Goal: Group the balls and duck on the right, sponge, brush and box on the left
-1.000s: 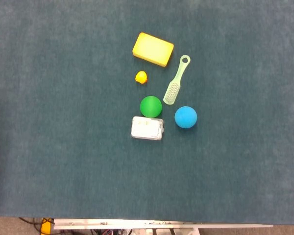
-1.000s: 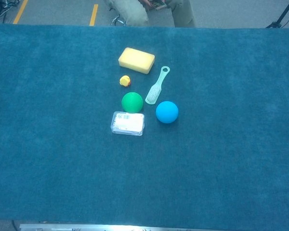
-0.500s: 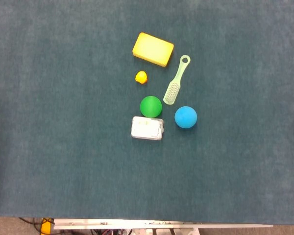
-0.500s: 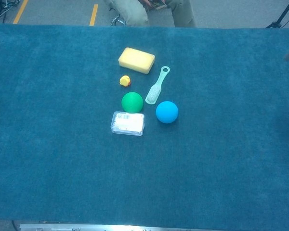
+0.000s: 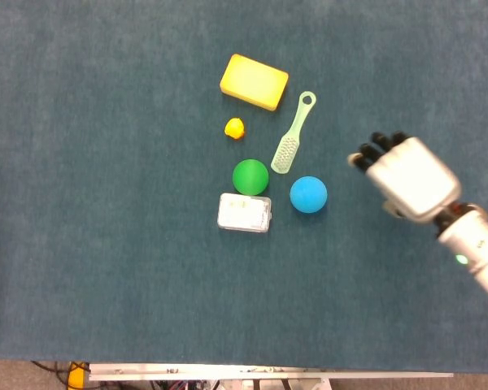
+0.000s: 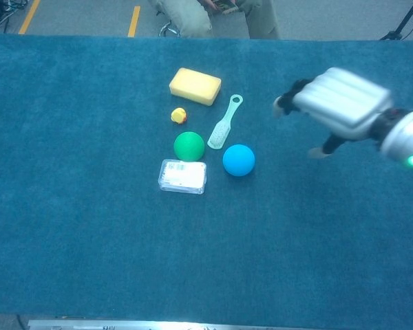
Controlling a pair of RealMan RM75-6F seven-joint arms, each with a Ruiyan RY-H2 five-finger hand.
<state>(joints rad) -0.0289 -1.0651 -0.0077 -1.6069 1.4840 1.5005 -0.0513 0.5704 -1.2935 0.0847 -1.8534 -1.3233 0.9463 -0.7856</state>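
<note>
— Which hand is closer to the cluster?

— The right hand, by a long way; the left isn't in sight at all. It hangs palm-down over the cloth with nothing in it, fingers slightly apart and pointing toward the objects.

— And what's nearest it?

— The blue ball, just off its fingertips toward the table's middle and slightly nearer the robot. I'd guess that goes first.

— The rest?

— All 6 things sit bunched mid-table: green ball touching the box, duck and sponge beyond, the brush lying with its handle pointing away from the robot. Nothing looks sorted yet.
</note>
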